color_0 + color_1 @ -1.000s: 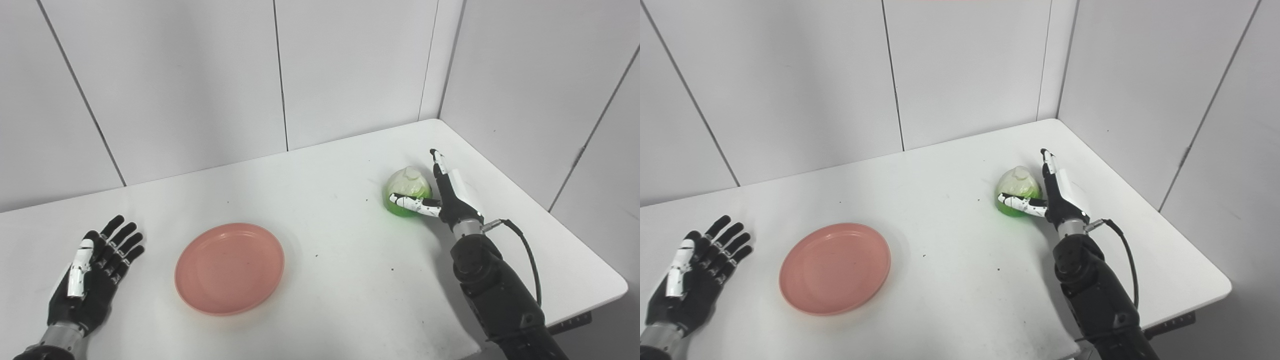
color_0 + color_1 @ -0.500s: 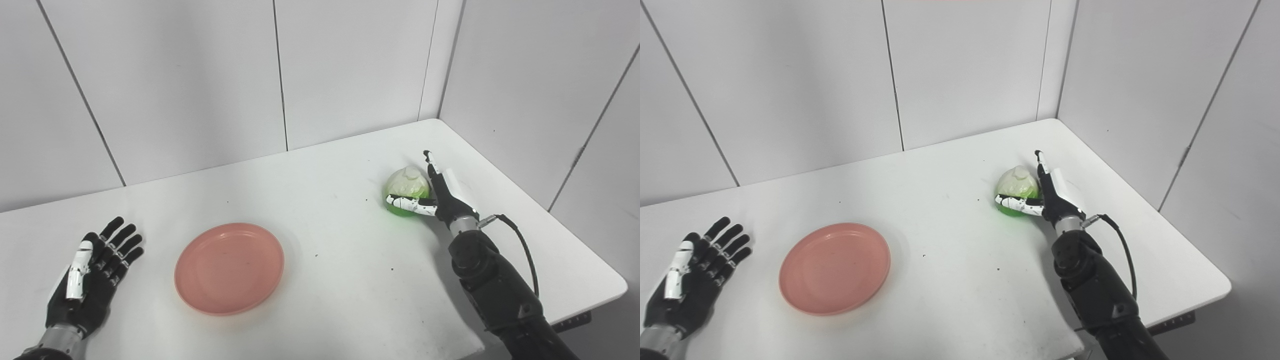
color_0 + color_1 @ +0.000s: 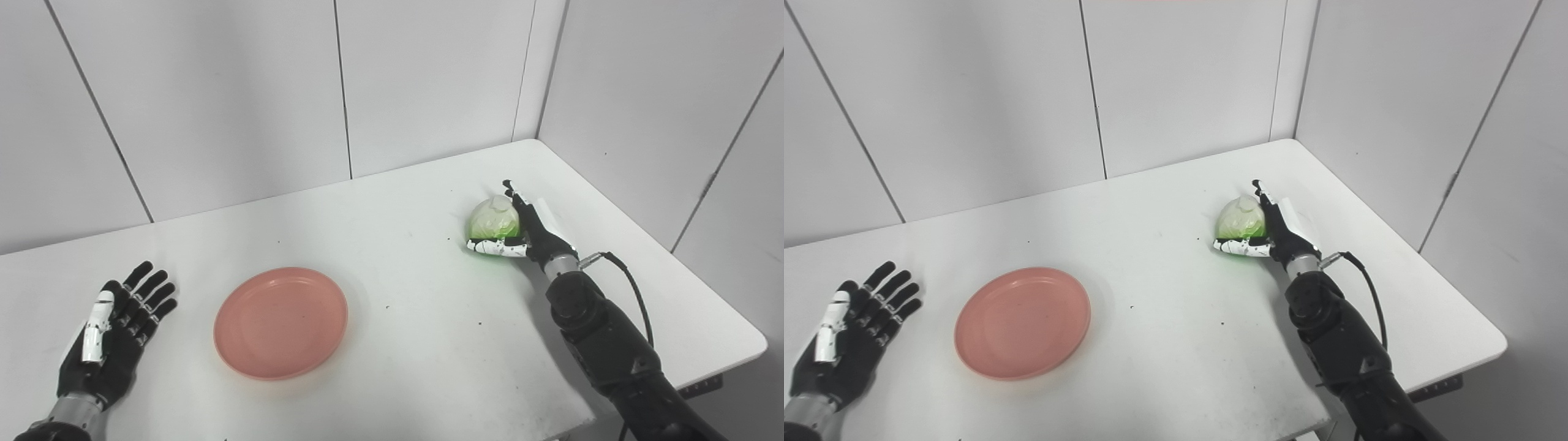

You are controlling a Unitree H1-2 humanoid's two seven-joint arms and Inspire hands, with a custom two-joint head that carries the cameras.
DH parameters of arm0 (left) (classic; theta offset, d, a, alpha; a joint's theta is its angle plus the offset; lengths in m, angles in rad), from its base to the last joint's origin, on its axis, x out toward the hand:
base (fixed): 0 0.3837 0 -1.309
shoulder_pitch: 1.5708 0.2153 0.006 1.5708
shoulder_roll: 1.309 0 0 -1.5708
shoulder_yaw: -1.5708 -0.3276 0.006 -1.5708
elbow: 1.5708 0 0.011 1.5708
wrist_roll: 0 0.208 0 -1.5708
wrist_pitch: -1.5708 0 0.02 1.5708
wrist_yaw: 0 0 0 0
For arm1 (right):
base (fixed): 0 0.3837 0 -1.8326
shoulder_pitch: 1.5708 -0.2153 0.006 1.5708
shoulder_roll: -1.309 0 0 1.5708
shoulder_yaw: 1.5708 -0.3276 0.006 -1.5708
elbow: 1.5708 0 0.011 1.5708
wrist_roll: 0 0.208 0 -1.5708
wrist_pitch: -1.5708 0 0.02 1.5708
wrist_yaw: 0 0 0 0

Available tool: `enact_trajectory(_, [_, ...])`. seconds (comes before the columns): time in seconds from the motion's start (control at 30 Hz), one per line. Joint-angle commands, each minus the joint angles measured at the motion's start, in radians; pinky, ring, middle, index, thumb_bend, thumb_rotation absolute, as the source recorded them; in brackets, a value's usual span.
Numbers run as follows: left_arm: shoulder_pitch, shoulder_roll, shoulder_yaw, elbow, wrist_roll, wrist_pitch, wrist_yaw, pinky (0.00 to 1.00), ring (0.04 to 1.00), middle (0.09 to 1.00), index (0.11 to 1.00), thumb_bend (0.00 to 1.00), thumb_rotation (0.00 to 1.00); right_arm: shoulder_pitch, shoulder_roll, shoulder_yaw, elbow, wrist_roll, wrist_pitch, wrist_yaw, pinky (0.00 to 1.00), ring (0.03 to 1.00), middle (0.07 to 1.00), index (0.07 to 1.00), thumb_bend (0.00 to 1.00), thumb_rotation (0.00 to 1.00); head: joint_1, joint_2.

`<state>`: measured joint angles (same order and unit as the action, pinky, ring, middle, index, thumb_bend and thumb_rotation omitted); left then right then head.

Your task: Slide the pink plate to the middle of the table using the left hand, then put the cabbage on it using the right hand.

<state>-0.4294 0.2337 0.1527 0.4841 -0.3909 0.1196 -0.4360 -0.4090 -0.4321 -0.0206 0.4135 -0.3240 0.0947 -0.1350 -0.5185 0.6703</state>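
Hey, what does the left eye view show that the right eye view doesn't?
The left eye view shows more table surface left of the left hand. Only the right eye view shows more wall and floor right of the table. Both show the pink plate lying bare, and the right hand cupped against the cabbage.

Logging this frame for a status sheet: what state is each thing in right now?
pink plate: upright, nothing on it, flat on the table.
cabbage: on the table, right hand cupped against it.
right hand: around the cabbage, grip not clearly closed.
left hand: open, holding nothing, beside the plate.
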Motion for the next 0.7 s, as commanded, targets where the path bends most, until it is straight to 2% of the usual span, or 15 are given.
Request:
enact_trajectory(0.0, [0.008,0.010,-0.006,0.008,0.006,0.026,0.001,0.91,0.900,0.901,0.887,0.44,0.97,-0.043,-0.007,-0.010,0.010,0.037,-0.084,0.017,0.81,0.861,0.895,0.919,1.00,0.28,0.005,0.002])
enact_trajectory(0.1, [0.009,0.011,-0.009,0.006,0.007,0.022,-0.002,0.91,0.898,0.898,0.886,0.44,0.97,-0.046,0.003,-0.028,0.040,0.087,-0.131,0.022,0.78,0.818,0.852,0.871,1.00,0.19,0.006,0.004])
enact_trajectory(0.17, [0.009,0.011,-0.010,0.002,0.005,0.025,-0.002,0.91,0.899,0.899,0.888,0.45,0.98,-0.049,0.007,-0.027,0.051,0.085,-0.123,0.012,0.69,0.725,0.754,0.763,0.99,0.08,0.006,0.006])
enact_trajectory(0.23, [0.010,0.011,-0.011,-0.001,0.006,0.026,-0.001,0.92,0.901,0.901,0.891,0.45,0.97,-0.053,0.010,-0.024,0.058,0.077,-0.105,0.002,0.58,0.614,0.642,0.649,0.93,0.02,0.006,0.006])
enact_trajectory(0.27, [0.011,0.010,-0.011,-0.003,0.007,0.026,0.001,0.92,0.901,0.902,0.891,0.45,0.97,-0.055,0.012,-0.024,0.062,0.077,-0.100,-0.001,0.57,0.602,0.631,0.637,0.93,0.01,0.007,0.009])
enact_trajectory(0.3, [0.011,0.009,-0.011,-0.005,0.007,0.027,0.004,0.91,0.899,0.901,0.890,0.45,0.97,-0.056,0.014,-0.025,0.066,0.081,-0.098,-0.001,0.52,0.544,0.556,0.568,0.73,0.01,0.007,0.009])
enact_trajectory(0.37, [0.009,0.009,-0.011,0.000,0.003,0.023,-0.003,0.92,0.903,0.905,0.893,0.45,0.97,-0.059,0.017,-0.026,0.066,0.086,-0.081,0.003,0.40,0.445,0.482,0.516,0.57,0.00,0.009,0.010])
enact_trajectory(0.47, [0.008,0.009,-0.013,0.001,0.003,0.022,-0.006,0.91,0.902,0.905,0.893,0.45,0.97,-0.059,0.017,-0.020,0.048,0.083,-0.042,0.015,0.36,0.418,0.466,0.506,0.53,0.00,0.012,0.010])
enact_trajectory(0.67, [0.011,0.006,-0.014,-0.008,0.005,0.027,0.004,0.91,0.898,0.900,0.887,0.44,0.97,-0.059,0.013,-0.009,0.036,0.071,-0.005,0.019,0.35,0.417,0.469,0.503,0.53,0.00,0.015,0.010])
